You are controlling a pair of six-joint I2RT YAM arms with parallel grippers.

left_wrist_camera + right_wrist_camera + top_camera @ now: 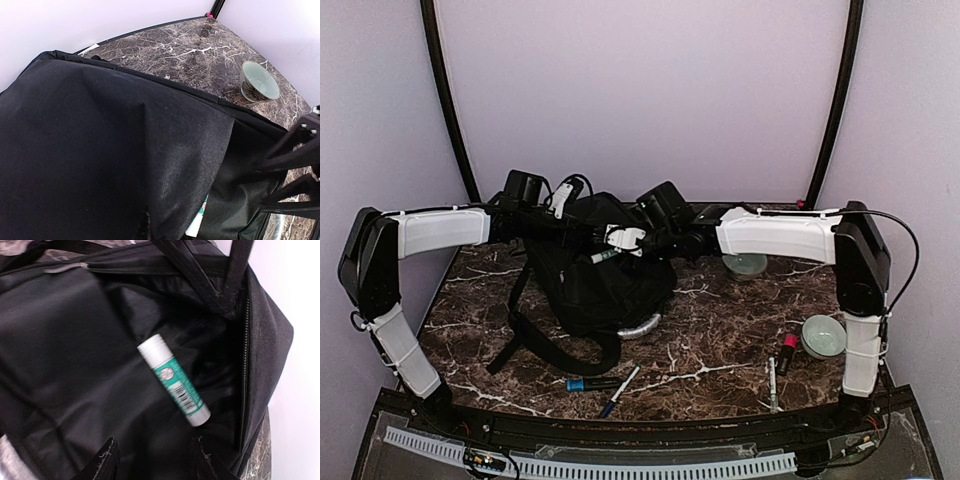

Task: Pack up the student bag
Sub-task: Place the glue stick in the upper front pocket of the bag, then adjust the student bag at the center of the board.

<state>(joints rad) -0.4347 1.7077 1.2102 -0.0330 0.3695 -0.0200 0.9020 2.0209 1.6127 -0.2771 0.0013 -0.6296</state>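
Note:
The student bag (pixel 605 285) is a large black backpack standing mid-table with its top held open. My left gripper (pixel 578 225) is at its upper rim. Black fabric (pixel 110 145) fills the left wrist view and hides the fingers, which seem to be pinching the flap. My right gripper (pixel 152 460) is open and empty just above the opening. A green-and-white glue stick (pixel 174 381) lies loose on the lining inside. It also shows in the left wrist view (pixel 199 221). The right gripper shows in the top view (pixel 612 247).
A blue-capped marker (pixel 590 383) and a pen (pixel 620 390) lie in front of the bag. A green cup (pixel 747 264) and a second bowl (pixel 823 336) stand at the right, with a red-tipped tube (pixel 786 352) and a pen (pixel 772 382). Straps (pixel 515 335) trail left.

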